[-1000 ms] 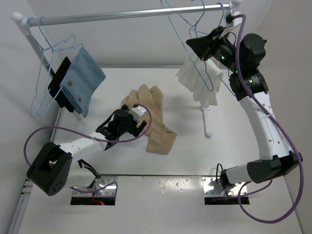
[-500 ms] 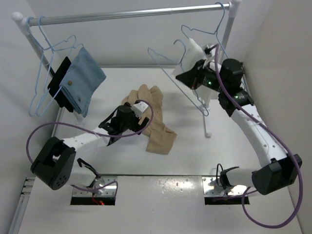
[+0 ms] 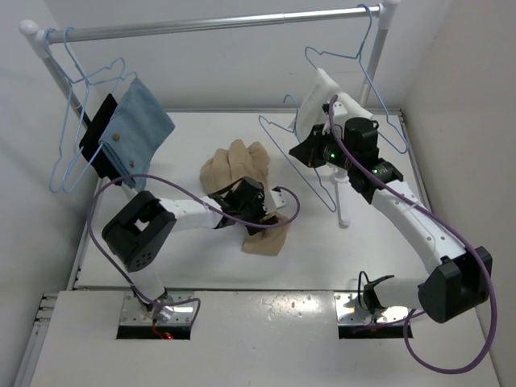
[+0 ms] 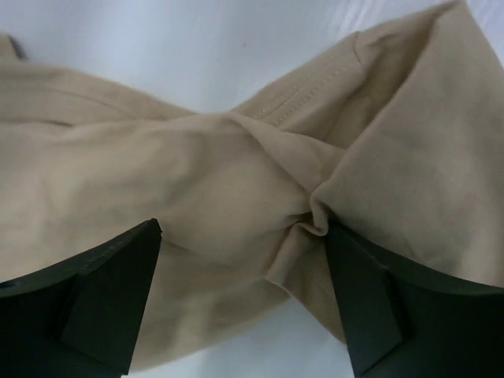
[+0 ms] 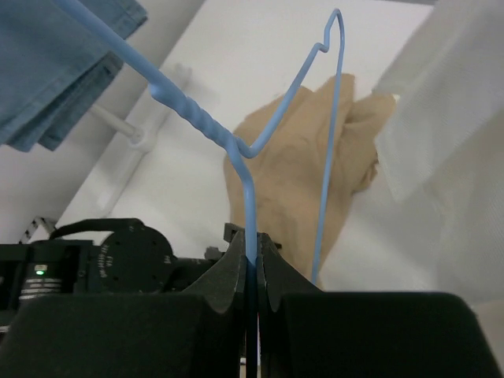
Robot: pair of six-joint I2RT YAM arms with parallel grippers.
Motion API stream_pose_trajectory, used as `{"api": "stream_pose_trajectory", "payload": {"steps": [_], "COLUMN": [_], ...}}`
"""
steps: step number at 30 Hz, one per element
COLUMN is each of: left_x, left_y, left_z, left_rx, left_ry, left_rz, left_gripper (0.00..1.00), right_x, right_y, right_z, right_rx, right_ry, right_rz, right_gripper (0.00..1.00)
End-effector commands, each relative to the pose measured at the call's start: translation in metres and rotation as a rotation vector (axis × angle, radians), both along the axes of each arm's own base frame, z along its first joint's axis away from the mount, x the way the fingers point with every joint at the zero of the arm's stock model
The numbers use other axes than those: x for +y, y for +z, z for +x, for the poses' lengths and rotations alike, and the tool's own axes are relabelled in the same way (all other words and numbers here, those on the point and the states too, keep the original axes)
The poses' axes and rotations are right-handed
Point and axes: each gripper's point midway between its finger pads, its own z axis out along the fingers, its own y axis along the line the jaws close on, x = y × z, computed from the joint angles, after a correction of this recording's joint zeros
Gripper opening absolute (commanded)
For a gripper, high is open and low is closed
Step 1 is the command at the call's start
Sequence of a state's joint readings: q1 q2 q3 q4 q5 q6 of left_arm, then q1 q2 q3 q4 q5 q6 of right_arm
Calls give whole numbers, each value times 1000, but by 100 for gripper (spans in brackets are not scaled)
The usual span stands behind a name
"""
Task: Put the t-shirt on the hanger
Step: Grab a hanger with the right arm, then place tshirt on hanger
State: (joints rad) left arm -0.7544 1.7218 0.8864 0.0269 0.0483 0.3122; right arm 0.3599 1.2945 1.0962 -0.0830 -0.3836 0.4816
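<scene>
The tan t-shirt lies crumpled on the white table, and it also shows in the right wrist view. My left gripper is low over its lower part. In the left wrist view the left gripper is open, with a bunched fold of the t-shirt between its black fingers. My right gripper is shut on a pale-blue wire hanger and holds it in the air to the right of the shirt. The right wrist view shows the right gripper clamped on the hanger's wire.
A rail spans the back. A second hanger with a white cloth hangs at its right end. More hangers and a blue cloth hang at the left. The rack's foot stands near my right arm.
My right arm has brought the hanger off the rail, down and left toward the shirt. My left arm has swung right across the shirt, and the white cloth now hangs higher.
</scene>
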Motion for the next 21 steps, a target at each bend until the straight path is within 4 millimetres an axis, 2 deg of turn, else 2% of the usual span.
{"api": "stream_pose_trajectory", "payload": {"steps": [1, 3, 4, 5, 6, 10, 11, 12, 14, 15, 16, 17, 18, 19, 20, 21], "left_x": [20, 28, 42, 50, 61, 89, 107, 114, 139, 142, 146, 150, 147, 140, 122, 103], "left_y": [-5, -10, -16, -21, -23, -28, -35, -31, -34, -28, -23, -21, -16, -3, 7, 26], "left_z": [8, 5, -2, -7, -26, -61, -84, -91, -114, -118, -120, -129, -129, -125, -124, -107], "left_rx": [-58, -48, 1, 8, 78, 137, 208, 186, 244, 215, 214, 239, 232, 200, 185, 137], "left_ry": [-138, -239, -269, -356, -423, -660, -719, -798, -865, -917, -936, -936, -906, -876, -859, -807], "left_rz": [149, 193, 235, 284, 308, 395, 437, 459, 525, 533, 547, 530, 496, 450, 343, 262], "left_gripper": [88, 79, 71, 67, 61, 47, 41, 38, 36, 39, 49, 78, 88, 99, 99, 99], "right_x": [-7, -11, -12, -13, -13, -10, -10, -10, -10, -8, -9, -8, -6, -7, -5, -5], "right_y": [8, 4, 1, 7, 2, 4, 4, 4, 2, -2, -4, -4, -6, -8, -11, -12], "right_z": [1, 1, 2, 2, 1, 3, 3, 3, 2, 2, 1, 0, -3, -4, -4, -3], "right_rx": [-38, -42, -43, -61, -53, -64, -65, -65, -60, -57, -48, -52, -42, -33, -23, -30], "right_ry": [-54, -73, -86, -87, -87, -78, -78, -78, -67, -54, -53, -39, -27, -27, -18, -16], "right_rz": [9, 5, 1, 9, 6, 13, 13, 13, 5, -3, -8, -11, -11, -15, -16, -22], "right_gripper": [0, 0, 0, 0, 0, 0, 0, 0, 0, 0, 0, 0, 0, 0, 0, 0]}}
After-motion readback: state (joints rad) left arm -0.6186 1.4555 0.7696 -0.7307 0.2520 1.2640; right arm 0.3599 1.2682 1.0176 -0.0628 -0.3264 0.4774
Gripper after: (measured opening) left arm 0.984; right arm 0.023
